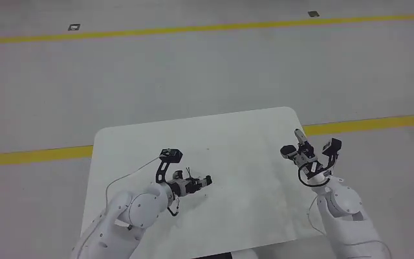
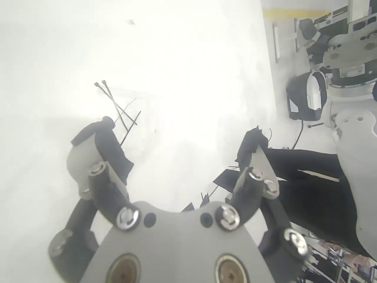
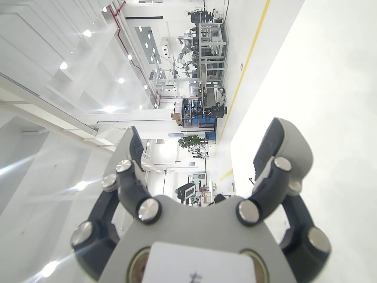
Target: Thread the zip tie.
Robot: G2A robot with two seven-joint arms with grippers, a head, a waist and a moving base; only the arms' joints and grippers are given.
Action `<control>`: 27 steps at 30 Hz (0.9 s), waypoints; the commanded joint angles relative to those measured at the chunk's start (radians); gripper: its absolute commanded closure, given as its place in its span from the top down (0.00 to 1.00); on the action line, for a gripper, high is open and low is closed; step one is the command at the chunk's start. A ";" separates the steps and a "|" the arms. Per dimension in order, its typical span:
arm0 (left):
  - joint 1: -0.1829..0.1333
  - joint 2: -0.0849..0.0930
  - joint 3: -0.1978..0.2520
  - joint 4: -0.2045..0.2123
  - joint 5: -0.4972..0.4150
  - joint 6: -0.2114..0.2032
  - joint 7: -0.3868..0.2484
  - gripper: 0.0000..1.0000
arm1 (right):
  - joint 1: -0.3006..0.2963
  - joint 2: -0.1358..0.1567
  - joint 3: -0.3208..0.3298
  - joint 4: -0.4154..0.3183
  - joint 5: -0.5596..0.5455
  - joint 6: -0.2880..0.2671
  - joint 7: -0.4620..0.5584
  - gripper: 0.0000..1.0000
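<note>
Hovering low over the table [image 1: 259,129], the left gripper [image 2: 179,131] is held wide open and empty, zip ties [image 2: 117,107] lying near one finger; the right gripper [image 3: 203,133], raised at the table edge, is likewise open, empty.

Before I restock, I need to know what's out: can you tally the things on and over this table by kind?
zip ties: at least 2, black, crossed in one pile, two heads showing
Grippers: 2, the left gripper and the right gripper, both open and empty
table: 1, white
Total: at least 5
</note>
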State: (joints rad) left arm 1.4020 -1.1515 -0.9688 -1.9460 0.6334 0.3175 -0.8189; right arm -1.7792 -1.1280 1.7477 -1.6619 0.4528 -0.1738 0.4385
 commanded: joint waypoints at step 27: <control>-0.101 -0.037 0.130 0.116 -0.087 -0.051 0.114 1.00 | 0.000 0.000 0.000 0.000 0.000 0.000 0.000 1.00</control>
State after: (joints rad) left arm 1.3012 -1.1885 -0.8392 -1.8303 0.5465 0.2666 -0.7044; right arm -1.7792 -1.1280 1.7476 -1.6619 0.4528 -0.1738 0.4385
